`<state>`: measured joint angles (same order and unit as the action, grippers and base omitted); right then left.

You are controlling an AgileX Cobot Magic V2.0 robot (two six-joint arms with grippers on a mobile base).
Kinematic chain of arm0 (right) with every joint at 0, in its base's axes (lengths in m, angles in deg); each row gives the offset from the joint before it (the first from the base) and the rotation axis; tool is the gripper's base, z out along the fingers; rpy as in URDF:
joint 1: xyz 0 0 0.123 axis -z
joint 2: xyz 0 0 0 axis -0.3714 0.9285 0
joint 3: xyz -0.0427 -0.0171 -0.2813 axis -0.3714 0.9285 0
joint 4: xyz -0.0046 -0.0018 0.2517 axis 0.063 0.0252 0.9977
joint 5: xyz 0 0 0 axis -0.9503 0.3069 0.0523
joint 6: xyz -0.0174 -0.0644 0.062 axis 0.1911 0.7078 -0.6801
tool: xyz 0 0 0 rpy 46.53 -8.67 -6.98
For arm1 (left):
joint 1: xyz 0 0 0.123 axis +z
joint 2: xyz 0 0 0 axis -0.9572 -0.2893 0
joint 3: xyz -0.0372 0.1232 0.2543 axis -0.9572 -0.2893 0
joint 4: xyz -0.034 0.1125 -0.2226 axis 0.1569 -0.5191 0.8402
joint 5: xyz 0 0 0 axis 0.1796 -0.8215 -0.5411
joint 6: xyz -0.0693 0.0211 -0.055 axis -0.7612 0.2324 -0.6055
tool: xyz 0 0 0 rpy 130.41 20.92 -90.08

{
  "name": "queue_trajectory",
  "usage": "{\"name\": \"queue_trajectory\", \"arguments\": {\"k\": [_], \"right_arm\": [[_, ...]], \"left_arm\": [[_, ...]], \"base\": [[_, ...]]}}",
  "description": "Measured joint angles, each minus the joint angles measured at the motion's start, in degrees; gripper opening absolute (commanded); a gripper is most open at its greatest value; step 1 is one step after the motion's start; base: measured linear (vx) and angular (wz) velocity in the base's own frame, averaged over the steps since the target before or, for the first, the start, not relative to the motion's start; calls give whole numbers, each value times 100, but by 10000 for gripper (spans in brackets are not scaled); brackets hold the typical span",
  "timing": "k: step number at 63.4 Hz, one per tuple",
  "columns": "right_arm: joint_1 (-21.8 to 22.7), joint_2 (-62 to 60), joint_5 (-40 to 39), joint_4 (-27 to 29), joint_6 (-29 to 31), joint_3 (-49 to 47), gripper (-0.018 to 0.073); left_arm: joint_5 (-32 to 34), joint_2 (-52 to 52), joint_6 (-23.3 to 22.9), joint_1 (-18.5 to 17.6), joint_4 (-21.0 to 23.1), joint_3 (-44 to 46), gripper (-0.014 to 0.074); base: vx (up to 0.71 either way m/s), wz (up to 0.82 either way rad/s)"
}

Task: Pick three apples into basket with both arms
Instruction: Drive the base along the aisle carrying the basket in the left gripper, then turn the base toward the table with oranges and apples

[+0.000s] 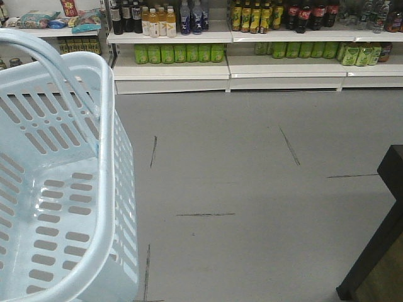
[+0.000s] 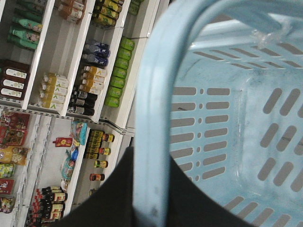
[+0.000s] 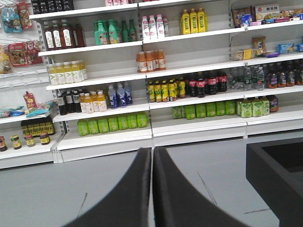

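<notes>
- Grey shop floor [image 1: 252,189] filled the front view, with drink shelves [image 1: 189,63] across 12 o'clock.
- The basket [image 1: 110,157] occupied 9 o'clock in that view. The visible part of its slotted bottom held no fruit.
- No apples appeared in any view (judged: none loaded, all three picks left to do).
- The right gripper [image 3: 152,189] was closed, finger against finger, with nothing between.
- The left gripper [image 2: 111,203] showed as a dark mass at 6 o'clock in its wrist view, and the basket handle [image 2: 151,118] crossed over it. It was closed on the handle, holding the basket up.
- A black stand [image 1: 378,245] stood at 4 o'clock in the front view.
</notes>
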<state>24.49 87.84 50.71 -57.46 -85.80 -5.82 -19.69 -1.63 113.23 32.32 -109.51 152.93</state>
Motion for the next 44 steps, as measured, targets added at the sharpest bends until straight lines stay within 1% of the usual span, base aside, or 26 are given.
{"name": "queue_trajectory", "arguments": {"k": [17,44], "right_arm": [[0,0,0,0,0,0,-9],[0,0,5,0,0,0,-9]], "left_arm": [[0,0,0,0,0,0,-6],[-5,0,0,0,-10,0,-6]], "base": [[3,-13],[6,-24]]}}
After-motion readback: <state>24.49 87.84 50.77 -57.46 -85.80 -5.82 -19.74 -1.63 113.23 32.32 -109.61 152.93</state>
